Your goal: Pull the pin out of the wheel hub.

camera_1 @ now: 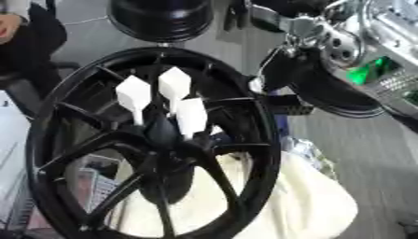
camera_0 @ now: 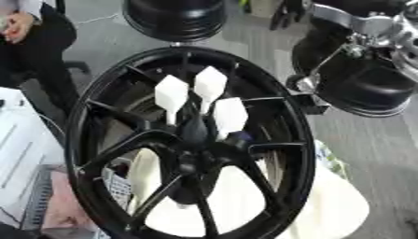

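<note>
Over grey floor (camera_0: 384, 154), the black wheel hub (camera_0: 189, 144) lies tilted, face up, with three white pins (camera_0: 210, 84) in it. Right robot hand (camera_1: 314, 32) hovers at its upper rim; I can't tell its fingers' state.

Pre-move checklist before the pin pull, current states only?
1. Pins seated in wheel hub: ok, three white pins stand at its centre.
2. Pin heads unobstructed: ok, nothing covers them.
3. Right arm near wheel: ok, it shows at upper right beside the rim.
4. Right robot hand's finger state: cannot tell.
5. Left robot hand ready: cannot tell, not in view.
6. Wheel steady: cannot tell, it lies tilted over cream cloth.
</note>
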